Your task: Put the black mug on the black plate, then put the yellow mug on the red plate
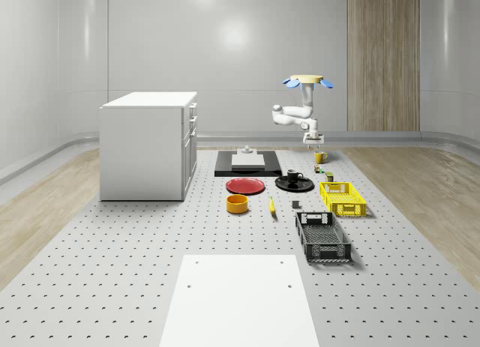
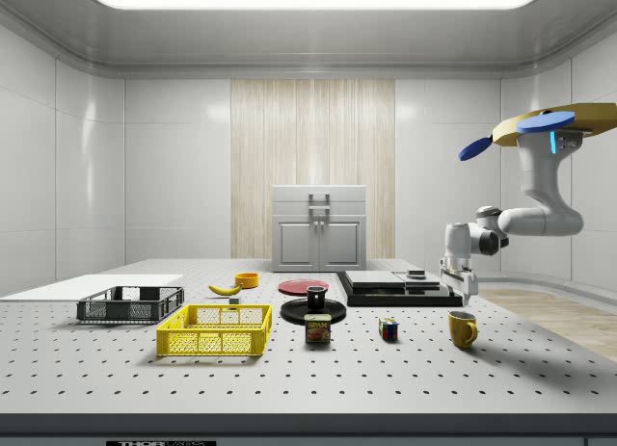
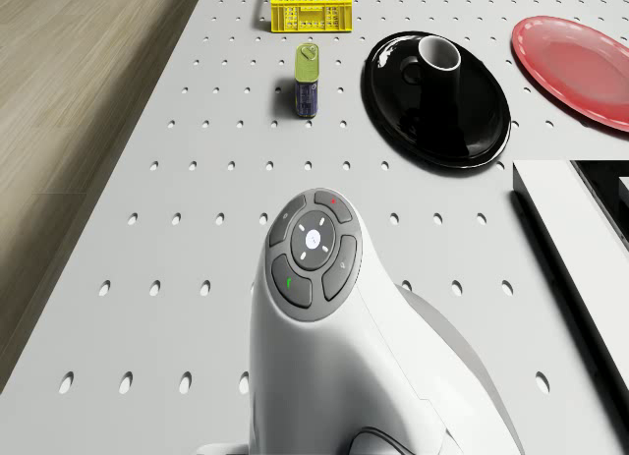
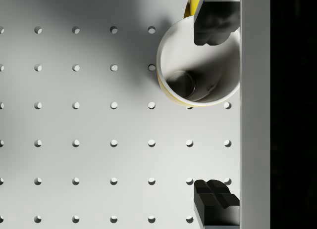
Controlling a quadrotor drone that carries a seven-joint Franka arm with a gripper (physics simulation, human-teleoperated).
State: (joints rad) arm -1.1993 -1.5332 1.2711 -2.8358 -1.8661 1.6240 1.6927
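Above, end effector (image 4: 216,110) agape — yellow mug (image 4: 198,66) below

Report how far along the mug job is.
Done: the black mug sits on the black plate. In hand: the drone hovers over the table's far end, with the open gripper just above the yellow mug, not yet gripping it. Left: grasp that mug and set it on the red plate.

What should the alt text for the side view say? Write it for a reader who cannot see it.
The drone hovers at the side view's right, its arm reaching down so the open hand hangs just above the yellow mug on the table. The black mug already stands on the black plate.
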